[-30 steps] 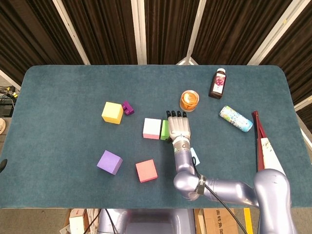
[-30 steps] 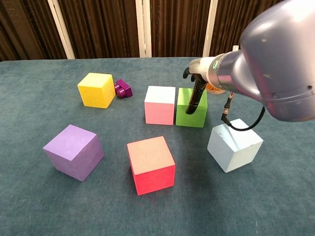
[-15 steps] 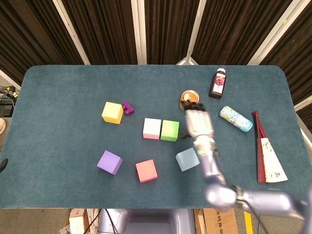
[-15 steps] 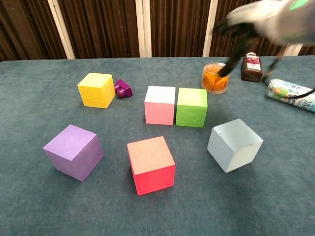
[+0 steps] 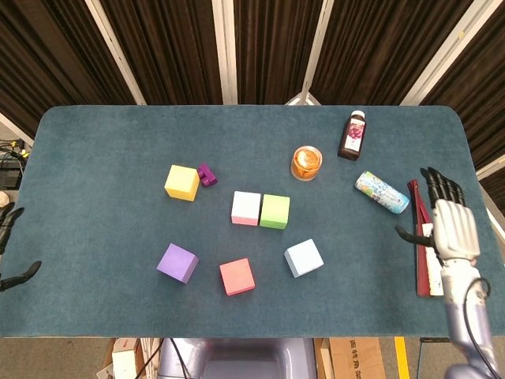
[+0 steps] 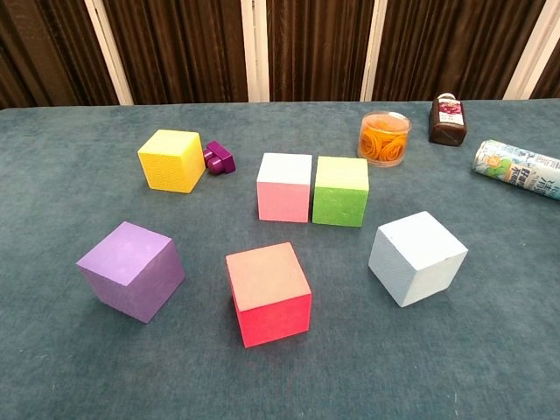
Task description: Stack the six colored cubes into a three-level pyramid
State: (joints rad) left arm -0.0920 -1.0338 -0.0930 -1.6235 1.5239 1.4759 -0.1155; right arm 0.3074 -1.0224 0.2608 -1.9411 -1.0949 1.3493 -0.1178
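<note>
the right hand [image 5: 452,225] hangs open at the table's [image 5: 95,142] right edge, fingers spread and holding nothing, over a red fan [image 5: 422,241]. all six cubes lie well to its left, none stacked. nearest it is the pale blue cube [image 5: 304,257]; beyond that the green cube [image 5: 274,212] touches the pink cube [image 5: 246,208], side by side. the red cube [image 5: 237,276] and purple cube [image 5: 177,263] sit further left, and the yellow cube [image 5: 181,182] is farthest, with a small purple block [image 5: 207,174] against it. just left of the hand lies a printed tube [image 5: 382,193]; a jar [image 5: 306,163] stands and a dark bottle [image 5: 353,134] lies beyond.

half a second ago this hand was over the jar, near the green cube; it has swung out to the right edge. the cubes have not shifted.

only the head view shows the hands: the left hand [image 5: 9,245] is a few dark fingers at the left edge, too little to tell its state. the chest view shows the cubes closer, with no hand in it.
</note>
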